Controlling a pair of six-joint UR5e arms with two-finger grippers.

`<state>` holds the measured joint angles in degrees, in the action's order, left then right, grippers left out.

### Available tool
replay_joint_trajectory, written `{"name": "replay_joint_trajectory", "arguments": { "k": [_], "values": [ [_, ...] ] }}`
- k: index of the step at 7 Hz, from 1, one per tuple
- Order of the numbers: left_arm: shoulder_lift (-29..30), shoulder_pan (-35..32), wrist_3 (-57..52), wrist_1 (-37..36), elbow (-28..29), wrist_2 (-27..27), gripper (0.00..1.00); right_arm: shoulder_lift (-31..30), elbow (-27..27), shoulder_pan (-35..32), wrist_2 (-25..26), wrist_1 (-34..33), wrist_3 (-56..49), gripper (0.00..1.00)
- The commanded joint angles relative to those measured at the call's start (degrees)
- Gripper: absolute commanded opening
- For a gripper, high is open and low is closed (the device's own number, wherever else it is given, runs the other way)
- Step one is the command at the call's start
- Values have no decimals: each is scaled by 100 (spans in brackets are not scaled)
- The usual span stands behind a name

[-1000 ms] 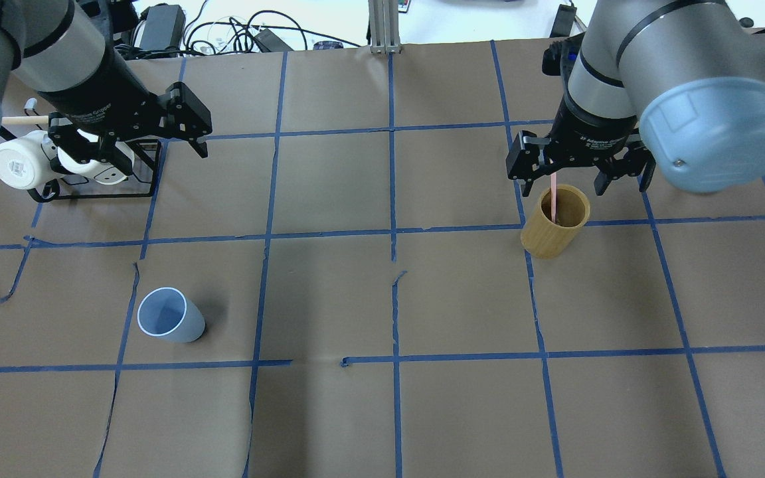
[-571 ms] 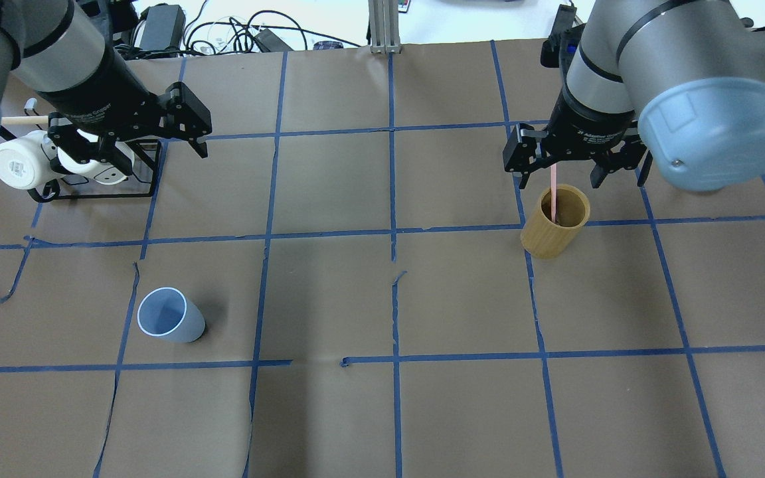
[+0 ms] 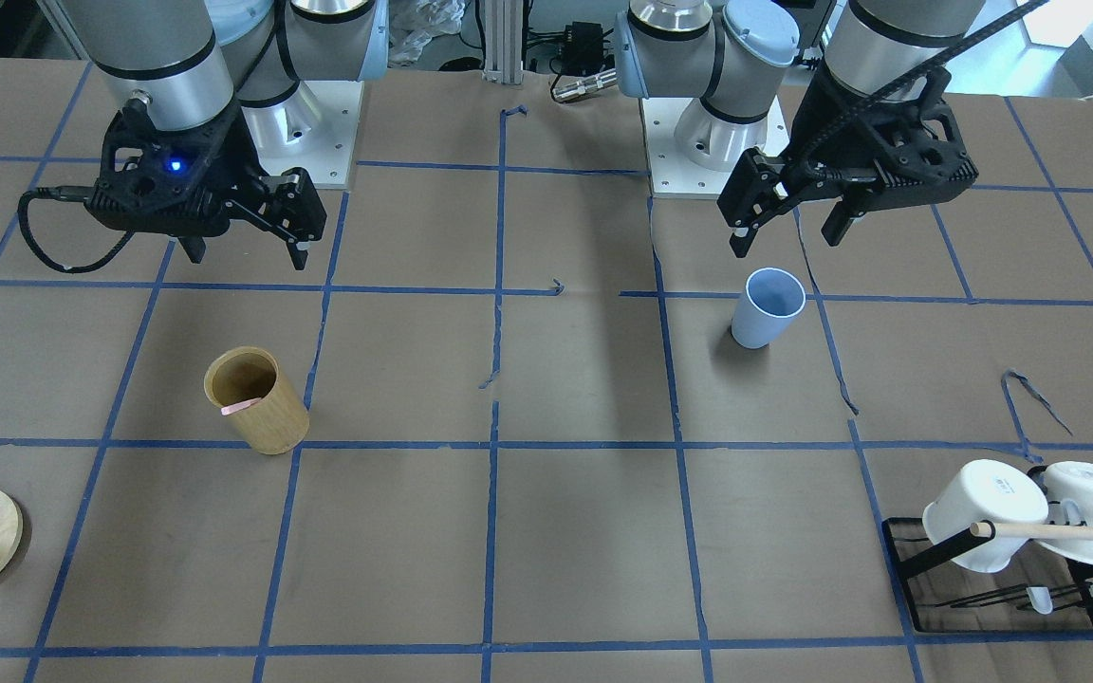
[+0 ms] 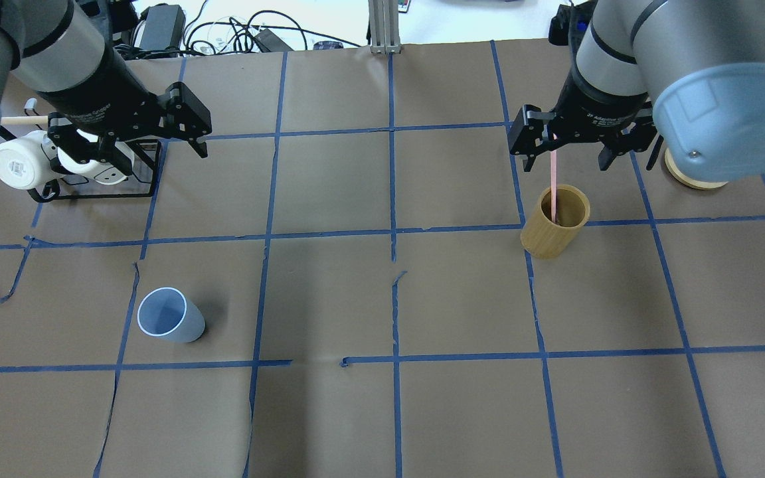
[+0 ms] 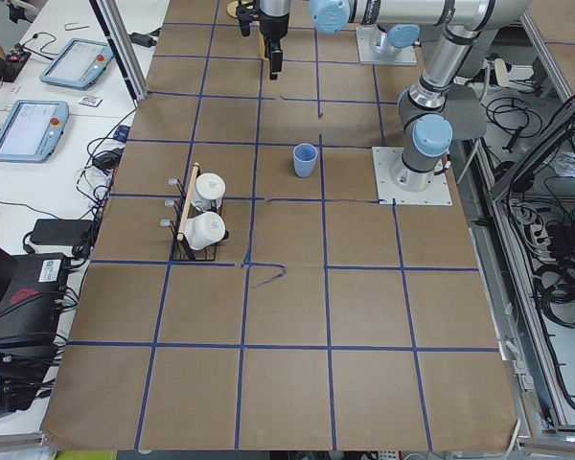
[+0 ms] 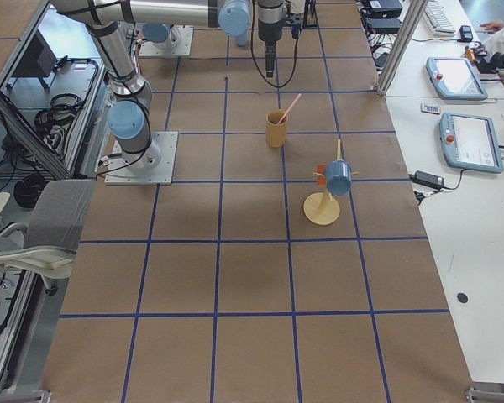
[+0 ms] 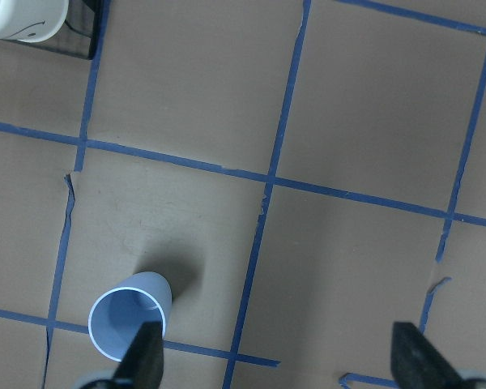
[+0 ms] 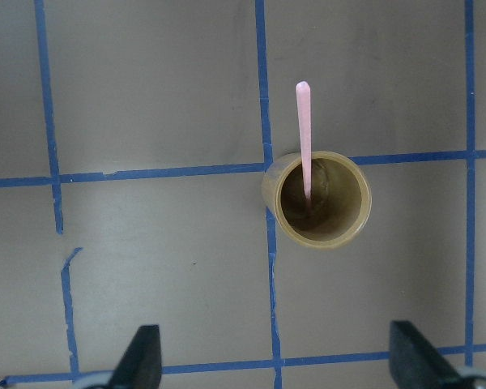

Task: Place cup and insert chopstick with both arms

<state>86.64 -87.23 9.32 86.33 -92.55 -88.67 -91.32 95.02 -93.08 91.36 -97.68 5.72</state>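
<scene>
Pink chopstick [image 4: 554, 186] is seen leaning in the tan cup [image 4: 553, 232] at right of the overhead view, right gripper [image 4: 566, 162] spread empty above it; blue cup [image 4: 170, 315] is stood at lower left, left gripper [image 3: 786, 243] spread empty; insertion is judged done, only a clean retreat being called for.

One blue cup [image 4: 170, 316], one holder [image 4: 550, 234], one chopstick [image 4: 555, 182], two white mugs [image 3: 983, 517].
</scene>
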Motion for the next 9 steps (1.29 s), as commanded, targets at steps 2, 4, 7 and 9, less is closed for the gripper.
{"name": "replay_joint_trajectory", "arguments": {
  "k": [2,4,7,9],
  "values": [
    [2,4,0,-2,0,-1,100,-8,-89,-35,13,292,8,100],
    [-16,4,0,16,0,-1,100,-140,-124,-44,-39,354,-61,100],
    [-7,4,0,16,0,-1,100,-79,-168,-44,-300,258,-54,100],
    [-7,-5,-374,59,0,-79,100,-192,-220,-44,-241,363,-36,100]
  ]
}}
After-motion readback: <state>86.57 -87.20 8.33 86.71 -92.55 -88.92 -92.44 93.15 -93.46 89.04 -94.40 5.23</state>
